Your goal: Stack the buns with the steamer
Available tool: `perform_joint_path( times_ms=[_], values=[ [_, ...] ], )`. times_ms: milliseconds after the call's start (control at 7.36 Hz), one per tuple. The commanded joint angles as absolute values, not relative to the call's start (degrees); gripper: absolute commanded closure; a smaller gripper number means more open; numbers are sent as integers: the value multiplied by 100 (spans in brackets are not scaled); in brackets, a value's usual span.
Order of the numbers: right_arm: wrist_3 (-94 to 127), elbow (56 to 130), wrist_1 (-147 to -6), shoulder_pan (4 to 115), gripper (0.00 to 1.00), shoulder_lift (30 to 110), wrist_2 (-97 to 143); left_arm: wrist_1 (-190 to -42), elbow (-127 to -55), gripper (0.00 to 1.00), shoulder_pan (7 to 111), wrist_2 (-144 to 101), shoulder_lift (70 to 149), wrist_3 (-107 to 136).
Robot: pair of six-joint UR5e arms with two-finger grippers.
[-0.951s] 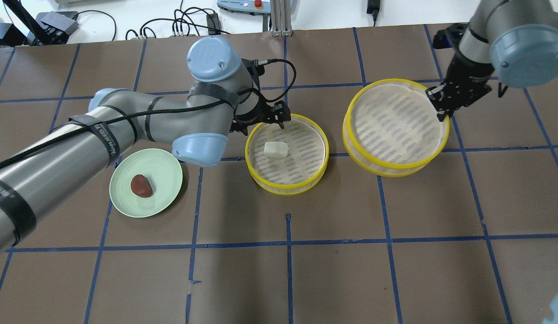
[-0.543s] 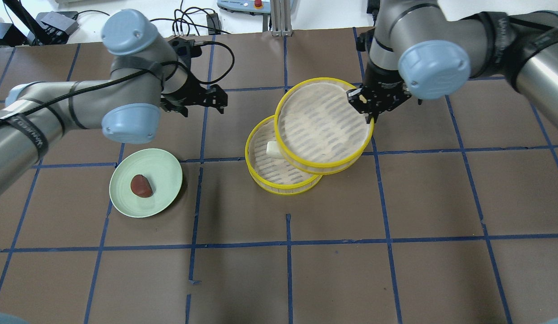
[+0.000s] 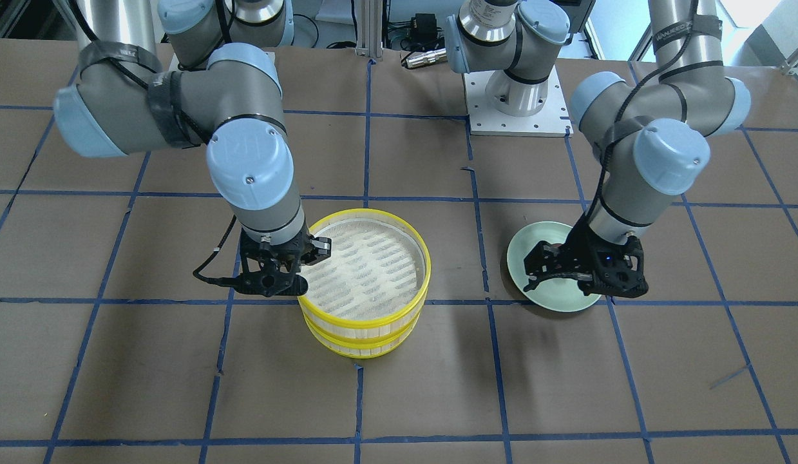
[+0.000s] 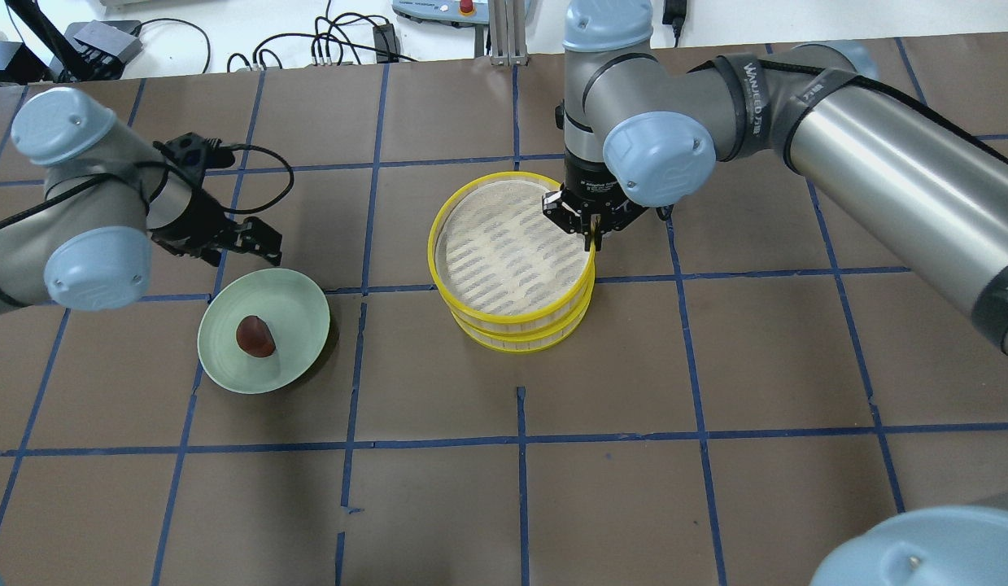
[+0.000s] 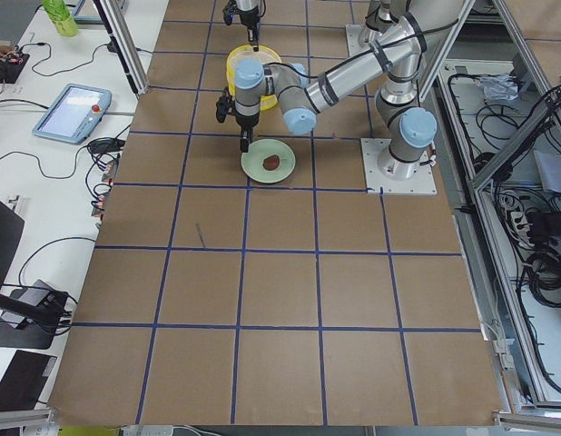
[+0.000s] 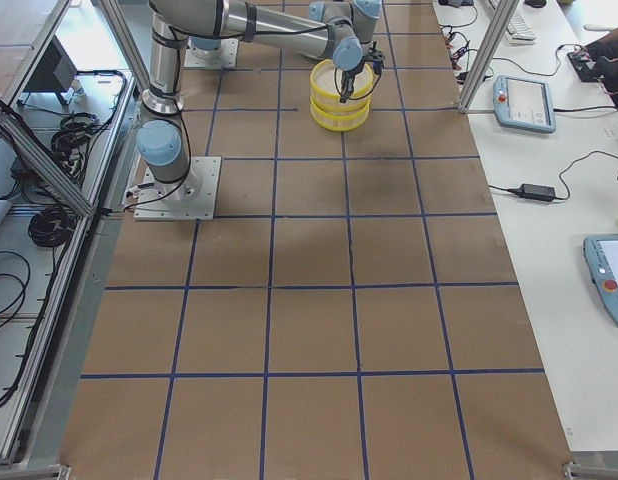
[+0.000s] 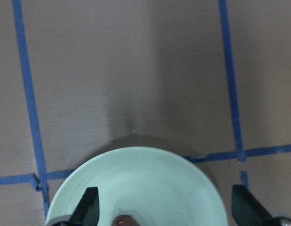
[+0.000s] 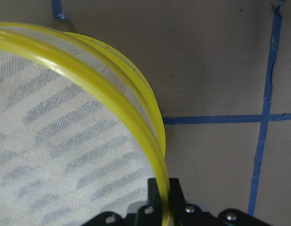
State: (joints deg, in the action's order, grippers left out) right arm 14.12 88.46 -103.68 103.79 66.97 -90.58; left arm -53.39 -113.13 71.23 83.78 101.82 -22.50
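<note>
**A:** What lies nearest the robot on the brown, blue-taped surface (image 4: 715,366)?

**B:** A pale green round plate (image 4: 296,305), on the robot's left. The dark reddish-brown oval bun (image 4: 255,336) rests on it, a little off centre.

**A:** And the arm on that side?

**B:** The left pincer (image 3: 582,278) hangs above the plate without touching it or the bun. Its jaws stand wide apart with nothing between them. From its own wrist camera, the plate's far rim shows between the two fingertips, and only the top of the bun peeks in at the bottom edge.

**A:** Farther out?

**B:** Near the middle of the surface, well apart from the plate, a yellow-rimmed round steamer tray with a pale mesh floor (image 4: 504,252) is held just above a second yellow-rimmed steamer tray (image 3: 357,345). Their walls line up closely. Nothing shows on the upper mesh, and the inside of the lower tray is hidden.

**A:** The other arm?

**B:** The right pincer (image 4: 591,232) is at the upper tray's far rim, on the robot's right. Its jaws are nearly closed, pinching the yellow rim, with one of the fingers (image 8: 154,193) inside the wall and one outside.
</note>
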Motion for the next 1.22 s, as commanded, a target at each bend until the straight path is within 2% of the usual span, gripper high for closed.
perform_joint_path(
  times_ms=[0,407,543,679,815,951,1086],
  values=[
    [1380,8851,-10371,10397,92,6618,-9237,-5344,-11811,2,6785,8332,10230,-2400],
    [1389,8851,-10467,10397,92,6601,-9228,-5344,-12085,7,6785,8271,10301,-2022],
    [1406,8851,-10546,10397,92,6548,-9211,-5344,-12163,20,6785,8157,10301,-2039],
    [1424,8842,-10590,10397,92,6530,-9194,-5344,-12242,39,6785,8165,10301,-2056],
    [1415,8868,-10634,10397,91,6530,-9228,-5309,-12191,75,6785,8200,10301,-2083],
    [1398,8859,-10652,10389,91,6522,-9237,-5239,-12147,100,6785,8209,10283,-2083],
    [1406,8868,-10652,10389,89,6521,-9229,-5047,-12146,100,6785,8226,10283,-2066]
  ],
)
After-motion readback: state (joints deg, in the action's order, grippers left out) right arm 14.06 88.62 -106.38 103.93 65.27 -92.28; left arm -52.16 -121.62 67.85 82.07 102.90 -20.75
